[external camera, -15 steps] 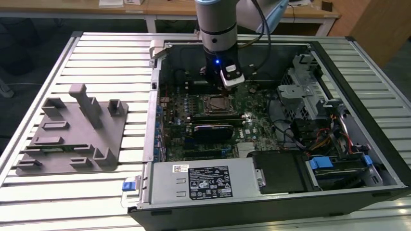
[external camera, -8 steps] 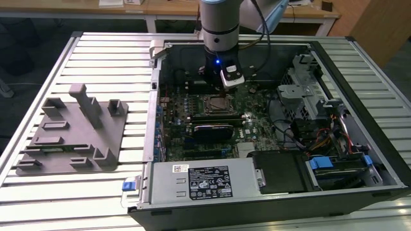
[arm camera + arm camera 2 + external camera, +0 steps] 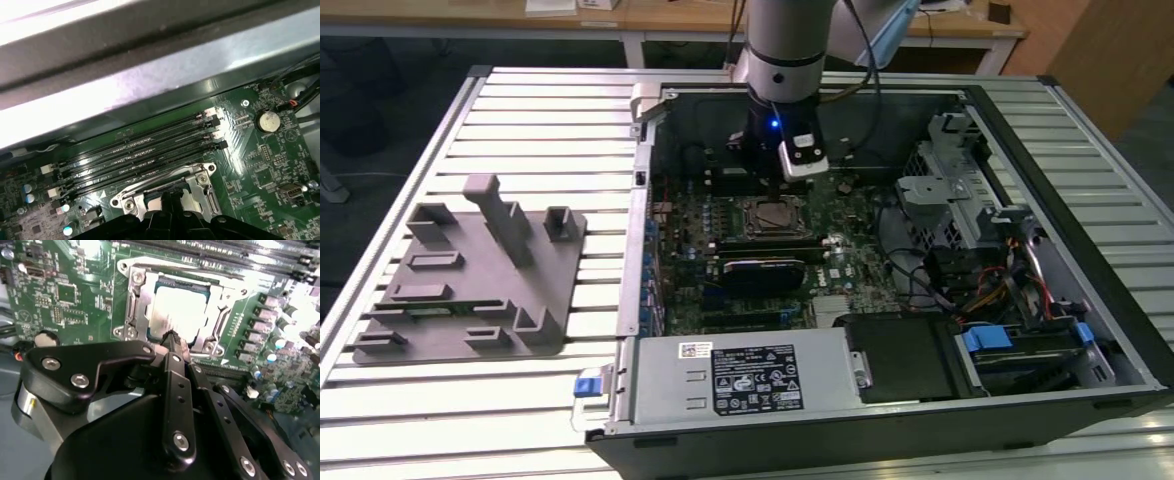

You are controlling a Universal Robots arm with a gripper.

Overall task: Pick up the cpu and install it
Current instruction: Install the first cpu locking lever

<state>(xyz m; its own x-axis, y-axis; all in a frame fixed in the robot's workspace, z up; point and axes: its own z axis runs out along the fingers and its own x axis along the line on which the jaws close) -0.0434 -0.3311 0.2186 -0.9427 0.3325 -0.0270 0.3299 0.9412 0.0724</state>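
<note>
Seated flat in its metal socket frame (image 3: 137,305) on the green motherboard (image 3: 65,295), the cpu (image 3: 177,310) shows a pale, glossy square top. Just above it the black gripper (image 3: 172,337) tapers to fingers pressed together, grasping nothing. Around stands the open computer case (image 3: 1067,210) on a ribbed aluminium table (image 3: 520,110).

Arm (image 3: 781,45): silver-grey round tube, dark joint band, small blue light below it. White-grey camera block (image 3: 803,158) clipped beside tool. Gripper (image 3: 172,337): matte black linkage bars, rounded plates, silver screw heads along each link; silver cylinder behind linkage.
</note>
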